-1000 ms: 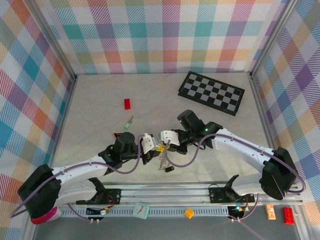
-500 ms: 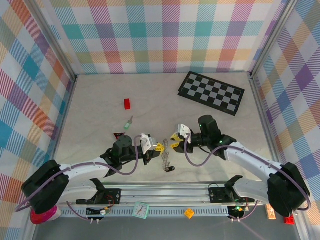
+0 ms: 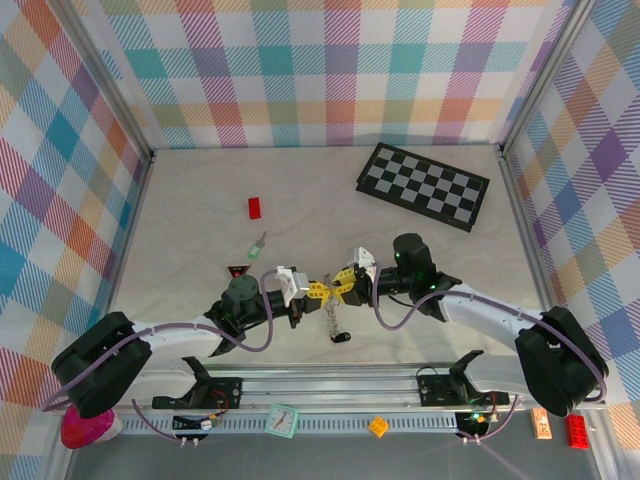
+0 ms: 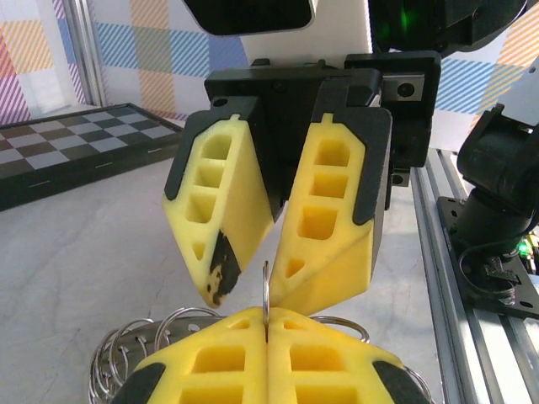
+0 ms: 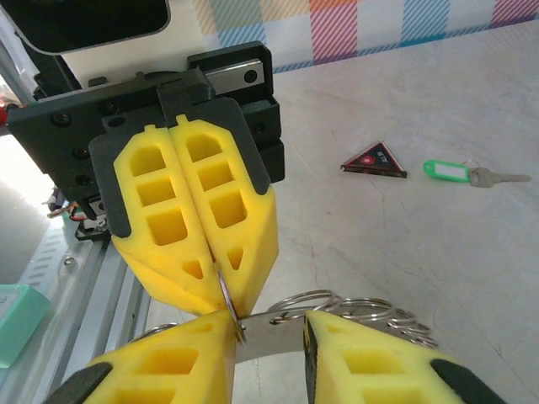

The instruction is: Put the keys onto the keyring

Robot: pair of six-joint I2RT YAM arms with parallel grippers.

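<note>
The right end effector [image 3: 341,286], having let go and drawn back moments ago, returns half-spread around the keyring [image 3: 332,318], which the left end effector [image 3: 315,291] pinches, pressed together, chain dangling just below. The light green key [image 3: 258,245] lies on the desk [image 3: 190,210] well beyond the left end effector, so a fresh grip looks likely before threading.

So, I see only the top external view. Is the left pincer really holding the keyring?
Observer: Yes. In the left wrist view the left pincer is shut on one thin ring of the keyring.
Operator: And the right pincer?
Observer: Its jaws stand apart, with that ring's edge between them.
Operator: Does the green key have its own ring?
Observer: Yes, a small ring links its green head to its blade.
</note>
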